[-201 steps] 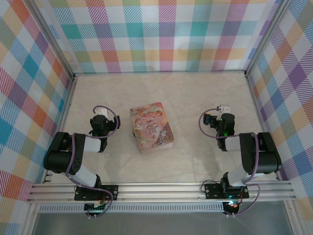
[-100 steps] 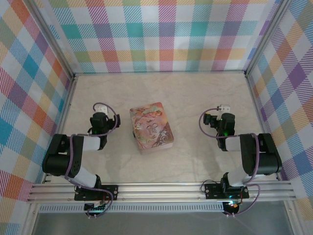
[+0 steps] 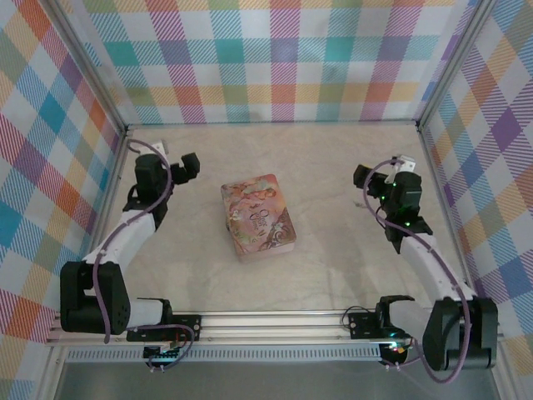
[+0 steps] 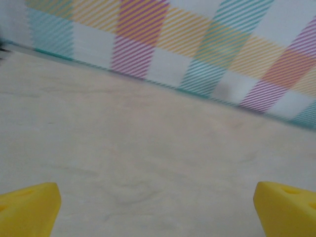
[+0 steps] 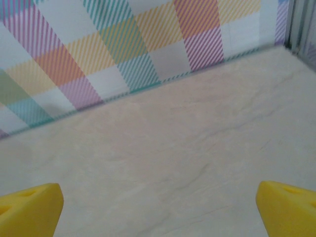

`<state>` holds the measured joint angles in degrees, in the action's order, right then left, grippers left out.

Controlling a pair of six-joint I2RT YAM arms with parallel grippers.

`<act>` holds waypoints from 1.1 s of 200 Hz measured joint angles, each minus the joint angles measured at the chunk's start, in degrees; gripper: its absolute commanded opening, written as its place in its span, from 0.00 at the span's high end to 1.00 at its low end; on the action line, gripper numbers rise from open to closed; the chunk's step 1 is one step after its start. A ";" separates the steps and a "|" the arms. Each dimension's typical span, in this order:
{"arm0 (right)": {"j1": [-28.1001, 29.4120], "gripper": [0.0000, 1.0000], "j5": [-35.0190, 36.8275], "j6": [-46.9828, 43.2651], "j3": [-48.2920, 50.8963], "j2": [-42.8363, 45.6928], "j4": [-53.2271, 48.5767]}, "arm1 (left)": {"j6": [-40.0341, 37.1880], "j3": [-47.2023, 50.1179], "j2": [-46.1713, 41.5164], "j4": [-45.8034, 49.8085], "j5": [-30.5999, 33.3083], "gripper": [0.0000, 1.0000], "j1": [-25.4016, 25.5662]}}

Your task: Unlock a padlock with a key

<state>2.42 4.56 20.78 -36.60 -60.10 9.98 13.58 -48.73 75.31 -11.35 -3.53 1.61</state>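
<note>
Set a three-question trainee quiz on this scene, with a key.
1. True or false: the left gripper is shut on the tin box.
2. Where does the tin box lie? A) mid-table, between the two arms; B) against the back wall; C) directly under the right gripper.
3. Fill in: in the left wrist view the yellow fingertips stand wide ___, with bare table between them.
Key: 1 false; 2 A; 3 apart.
</note>
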 measured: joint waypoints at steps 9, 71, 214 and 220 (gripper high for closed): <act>-0.24 0.00 -2.91 2.45 -1.03 1.16 -2.73 | 2.32 -1.86 0.52 1.01 -3.85 0.00 -0.74; 3.30 0.03 -22.97 10.69 -0.57 6.45 -13.64 | 9.16 -13.18 14.08 9.49 -23.19 0.08 -0.20; 33.94 0.13 -31.52 25.09 11.87 -2.43 -12.57 | -2.97 -43.01 42.93 40.65 -32.98 0.20 10.75; 34.40 0.13 -31.82 25.51 11.87 -3.65 -11.30 | -3.19 -42.95 42.93 41.03 -33.11 0.20 10.75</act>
<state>36.82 -27.27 46.28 -24.73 -63.75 -1.32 10.39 -91.68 118.24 29.67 -36.64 12.36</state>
